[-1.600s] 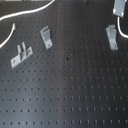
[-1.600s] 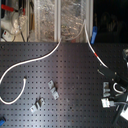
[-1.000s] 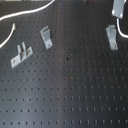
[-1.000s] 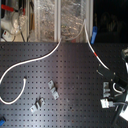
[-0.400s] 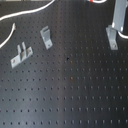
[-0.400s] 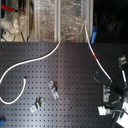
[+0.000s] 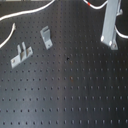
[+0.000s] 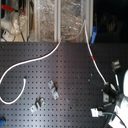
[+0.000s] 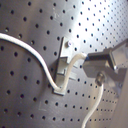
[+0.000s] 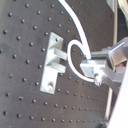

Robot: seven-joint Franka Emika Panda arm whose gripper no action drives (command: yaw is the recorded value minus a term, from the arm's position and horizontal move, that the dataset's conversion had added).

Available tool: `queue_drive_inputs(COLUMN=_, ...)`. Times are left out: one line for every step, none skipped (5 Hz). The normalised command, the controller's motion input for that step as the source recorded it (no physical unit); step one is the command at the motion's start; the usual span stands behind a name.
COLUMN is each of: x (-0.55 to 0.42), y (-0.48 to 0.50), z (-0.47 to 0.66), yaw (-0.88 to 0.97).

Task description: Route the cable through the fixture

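The white cable (image 8: 93, 52) runs across the black perforated board and carries a red band (image 8: 96, 59), also seen at the top of the first exterior view as a red band (image 7: 89, 4). The fixture (image 7: 109, 25) stands upright at the first exterior view's right, partly hidden behind my gripper. Both wrist views show the fixture (image 9: 64, 52) (image 10: 52, 60) close up, with the cable (image 9: 47, 70) (image 10: 75, 20) curving around its prongs. My gripper (image 10: 92, 67) (image 9: 95, 62) sits right beside it, shut on the cable. In the second exterior view the gripper (image 8: 114, 95) is at the right edge.
A slim clip (image 7: 46, 37) and a low two-post bracket (image 7: 21, 54) stand on the board at the first exterior view's left; they appear as the clip (image 8: 52, 89) and bracket (image 8: 37, 105) in the second exterior view. Clear plastic clutter (image 8: 60, 20) lies behind the board.
The gripper has shifted a little beside the fixture. The cable stretch near the fixture has moved up toward the top of the first exterior view.
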Motion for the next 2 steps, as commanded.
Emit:
queue_drive_inputs(x=-0.171, y=0.128, z=0.46, yaw=-0.1)
queue_drive_inputs(x=-0.146, y=0.243, z=0.09, yaw=0.07)
